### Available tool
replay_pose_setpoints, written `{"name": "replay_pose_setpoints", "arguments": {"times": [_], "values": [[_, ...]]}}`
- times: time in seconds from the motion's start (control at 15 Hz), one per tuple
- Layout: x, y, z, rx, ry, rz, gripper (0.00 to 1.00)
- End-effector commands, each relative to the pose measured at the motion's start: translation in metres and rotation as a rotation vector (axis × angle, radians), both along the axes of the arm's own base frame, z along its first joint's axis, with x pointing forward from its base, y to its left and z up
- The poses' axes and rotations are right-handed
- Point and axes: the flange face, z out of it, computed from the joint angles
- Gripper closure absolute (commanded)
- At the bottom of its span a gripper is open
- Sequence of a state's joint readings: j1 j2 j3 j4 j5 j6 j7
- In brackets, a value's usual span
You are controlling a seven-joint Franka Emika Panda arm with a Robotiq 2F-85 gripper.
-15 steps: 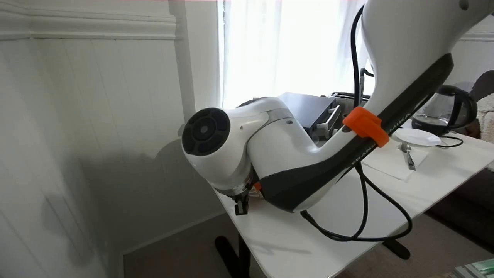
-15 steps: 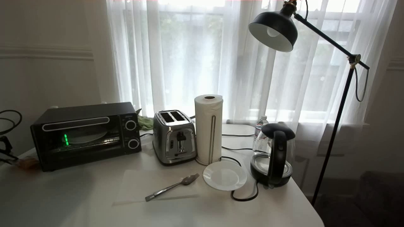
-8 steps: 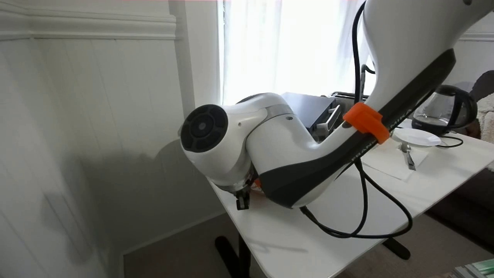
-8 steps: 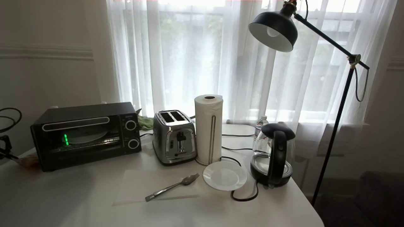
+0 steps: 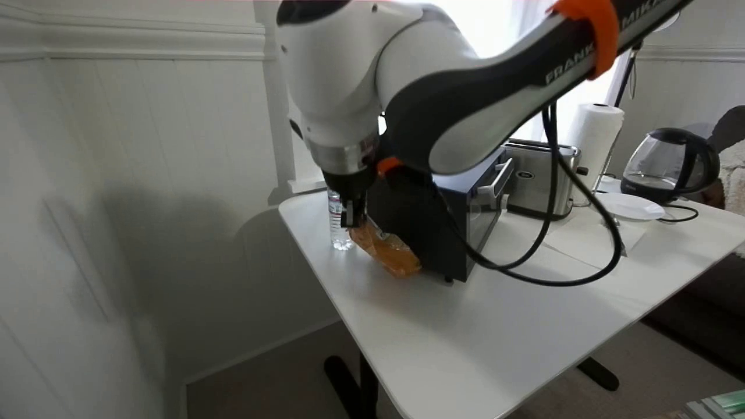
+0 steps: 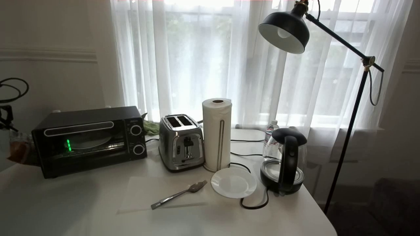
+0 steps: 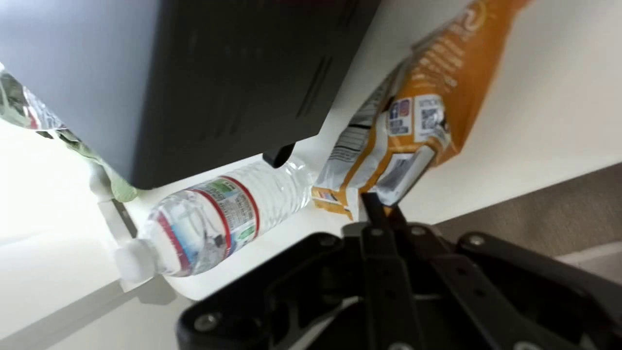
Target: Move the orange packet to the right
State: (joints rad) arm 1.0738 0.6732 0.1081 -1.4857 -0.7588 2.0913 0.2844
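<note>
The orange packet [image 5: 385, 251] is a crinkly orange bag with white patches. It hangs tilted from my gripper [image 5: 353, 220], beside the black box appliance, and appears to be off the table. In an exterior view the packet [image 6: 21, 150] shows at the left edge, partly behind the appliance, below the gripper [image 6: 6, 124]. In the wrist view the fingertips [image 7: 384, 206] are closed on the near end of the packet [image 7: 452, 82]. Its printed labels face the camera and its far end runs out at the top.
The black box appliance [image 5: 428, 233] is right beside the packet; it also shows in the wrist view [image 7: 233, 87]. A clear water bottle [image 5: 337, 224] stands behind the packet. A toaster [image 6: 181, 144], paper roll [image 6: 216, 134], plate [image 6: 233, 183], fork and spoon [image 6: 178, 195] and kettle [image 6: 285, 164] stand further along.
My arm has risen a good way, and the packet has come up from the table with the gripper. Cables on the arm have lifted too. The other objects have not moved.
</note>
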Motion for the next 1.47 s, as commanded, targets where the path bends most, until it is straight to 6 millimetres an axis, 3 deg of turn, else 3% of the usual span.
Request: {"name": "replay_pose_setpoints", "arguments": {"times": [0.0, 0.47, 0.93, 1.13, 1.4], "values": [[-0.001, -0.031, 0.061, 0.119, 0.076, -0.034, 1.0], [-0.007, -0.1, 0.154, 0.369, 0.2, -0.112, 1.0], [-0.027, -0.189, 0.25, 0.516, 0.181, -0.218, 1.0], [-0.028, -0.241, 0.273, 0.527, 0.123, -0.331, 1.0], [-0.023, -0.318, 0.275, 0.456, 0.031, -0.532, 1.0]]}}
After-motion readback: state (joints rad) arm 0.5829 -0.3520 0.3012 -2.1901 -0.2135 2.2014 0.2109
